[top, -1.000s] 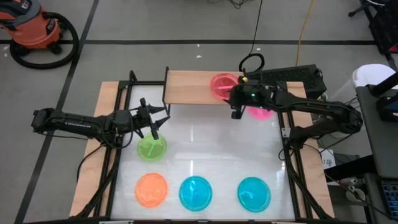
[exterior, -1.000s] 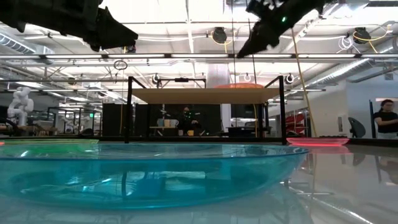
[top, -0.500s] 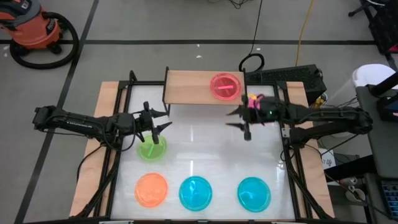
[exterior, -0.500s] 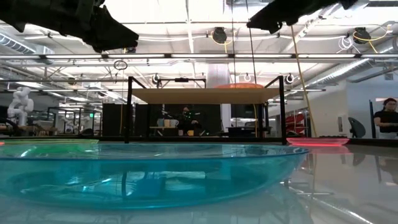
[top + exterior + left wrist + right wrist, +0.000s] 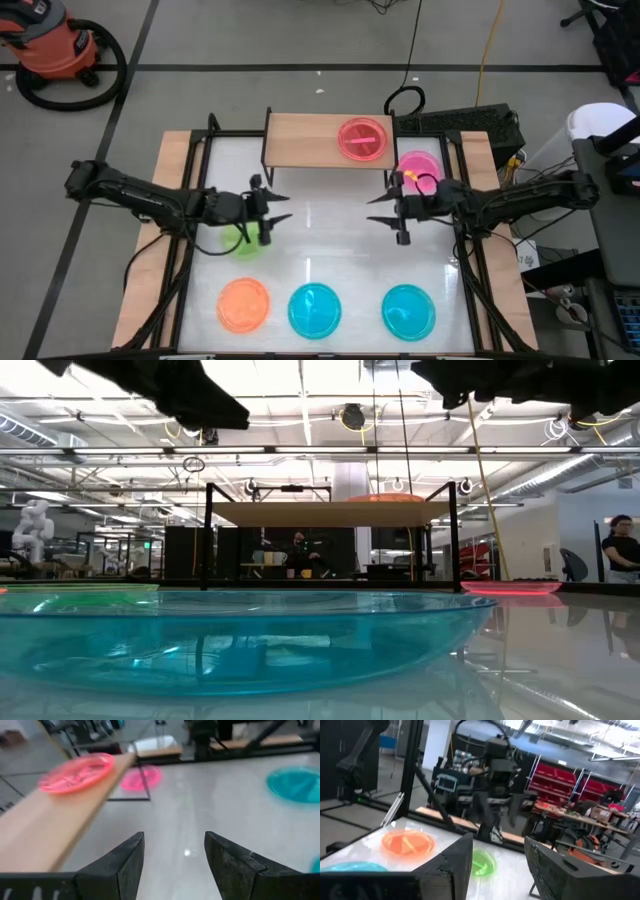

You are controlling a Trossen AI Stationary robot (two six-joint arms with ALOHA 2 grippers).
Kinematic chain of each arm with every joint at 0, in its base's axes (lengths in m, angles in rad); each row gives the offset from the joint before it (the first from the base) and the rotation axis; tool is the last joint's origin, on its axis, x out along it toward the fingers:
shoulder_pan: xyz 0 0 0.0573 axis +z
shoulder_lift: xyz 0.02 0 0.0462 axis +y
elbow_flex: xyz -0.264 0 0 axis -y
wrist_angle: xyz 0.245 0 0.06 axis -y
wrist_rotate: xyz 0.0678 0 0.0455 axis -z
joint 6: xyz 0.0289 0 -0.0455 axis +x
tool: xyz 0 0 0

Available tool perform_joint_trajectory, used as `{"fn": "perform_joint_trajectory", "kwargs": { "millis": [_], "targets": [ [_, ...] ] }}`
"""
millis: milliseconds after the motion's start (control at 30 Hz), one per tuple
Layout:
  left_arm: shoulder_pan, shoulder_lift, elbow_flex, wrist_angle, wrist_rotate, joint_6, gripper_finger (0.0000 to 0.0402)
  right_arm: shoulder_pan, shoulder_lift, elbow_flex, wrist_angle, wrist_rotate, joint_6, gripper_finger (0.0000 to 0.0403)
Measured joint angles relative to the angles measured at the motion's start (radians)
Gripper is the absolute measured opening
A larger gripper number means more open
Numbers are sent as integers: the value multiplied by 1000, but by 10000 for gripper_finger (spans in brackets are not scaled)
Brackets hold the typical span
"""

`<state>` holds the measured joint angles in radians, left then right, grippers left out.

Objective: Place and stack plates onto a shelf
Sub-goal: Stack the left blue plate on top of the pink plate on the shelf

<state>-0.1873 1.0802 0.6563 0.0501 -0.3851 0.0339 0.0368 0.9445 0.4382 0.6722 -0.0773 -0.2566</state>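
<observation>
No legible text or labels anywhere

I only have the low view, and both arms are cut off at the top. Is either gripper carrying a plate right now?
Observer: No. The left gripper and the right gripper are both open and empty, facing each other over the middle of the table.
Operator: How many plates are on the shelf?
Observer: One, a reddish plate at the right end of the shelf.
Operator: Which plate is nearest the left gripper?
Observer: The green plate, on the table partly beneath that arm.
</observation>
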Motion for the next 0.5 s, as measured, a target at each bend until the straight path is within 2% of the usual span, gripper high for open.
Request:
{"fn": "perform_joint_trajectory", "kwargs": {
  "millis": [200, 400, 500],
  "targets": [
    [-97, 159, 132, -130, 33, -17, 214, 7, -21, -2, -18, -2, 18, 160],
    [-196, 290, 158, -139, 92, -1, 214, 13, -24, -2, -19, -2, 10, 160],
    [-239, 339, 159, -137, 135, -52, 214, 13, -23, -2, -21, -2, 21, 160]
  ]
}}
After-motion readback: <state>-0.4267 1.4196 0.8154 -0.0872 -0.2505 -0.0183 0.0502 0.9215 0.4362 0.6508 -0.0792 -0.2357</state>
